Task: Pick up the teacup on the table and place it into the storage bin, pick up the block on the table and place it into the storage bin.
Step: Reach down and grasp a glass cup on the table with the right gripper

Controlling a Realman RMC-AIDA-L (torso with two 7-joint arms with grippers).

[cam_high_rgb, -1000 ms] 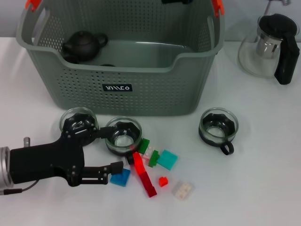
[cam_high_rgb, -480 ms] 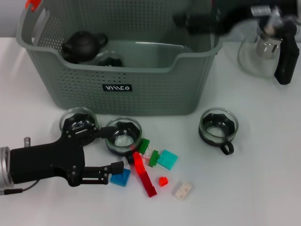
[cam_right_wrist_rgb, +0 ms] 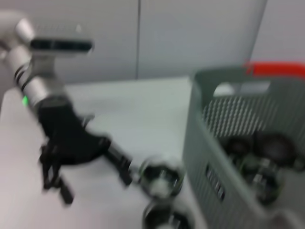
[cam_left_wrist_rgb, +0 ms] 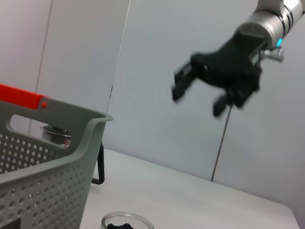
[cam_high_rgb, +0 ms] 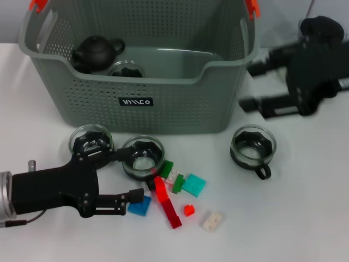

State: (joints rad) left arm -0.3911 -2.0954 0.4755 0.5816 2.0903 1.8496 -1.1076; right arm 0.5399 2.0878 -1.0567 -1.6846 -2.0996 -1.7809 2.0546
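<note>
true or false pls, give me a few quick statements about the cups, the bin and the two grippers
1. A dark teapot sits inside the storage bin. True.
2. Three glass teacups stand on the table outside the bin. True: one to the right, two on the left.
3. The right gripper holds a cup. False: it is open and empty, beside the bin.
4. The left gripper is over the bin. False: it is held above the blocks, by the middle cup.

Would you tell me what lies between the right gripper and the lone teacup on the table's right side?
In the head view, only bare white table separates the open right gripper from that teacup directly below it.
</note>
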